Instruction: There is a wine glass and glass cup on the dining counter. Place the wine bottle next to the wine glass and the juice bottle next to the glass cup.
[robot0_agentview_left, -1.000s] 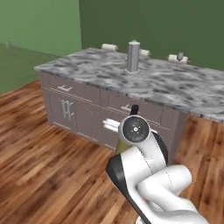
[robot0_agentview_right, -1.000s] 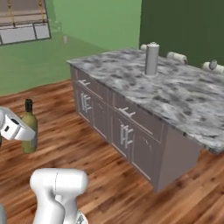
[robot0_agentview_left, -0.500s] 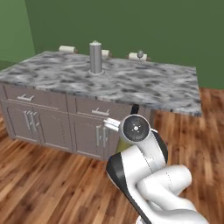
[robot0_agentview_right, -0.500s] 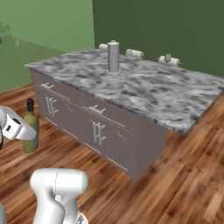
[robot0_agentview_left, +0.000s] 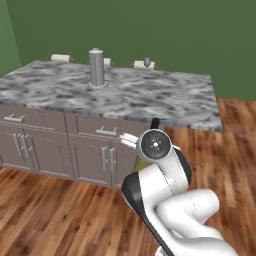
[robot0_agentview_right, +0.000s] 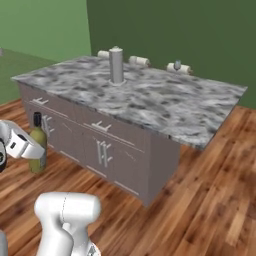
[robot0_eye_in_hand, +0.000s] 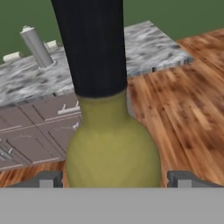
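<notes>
The gripper (robot0_eye_in_hand: 114, 177) is clamped on the wine bottle (robot0_eye_in_hand: 111, 148) — its fingertips (robot0_eye_in_hand: 48, 178) stand wide on either side of the olive-yellow body, the black neck rising toward 12 o'clock in the hand view. In the right base view the bottle hangs upright at 9 o'clock, off the dining counter (robot0_agentview_right: 150, 100) — near its cabinet front, above the wood floor (robot0_agentview_right: 200, 190).

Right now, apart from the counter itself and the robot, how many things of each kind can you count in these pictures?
Wine bottle: 1
Tall grey cylinder: 1
Small glass: 1
Stool cushions: 3
Total: 6
</notes>
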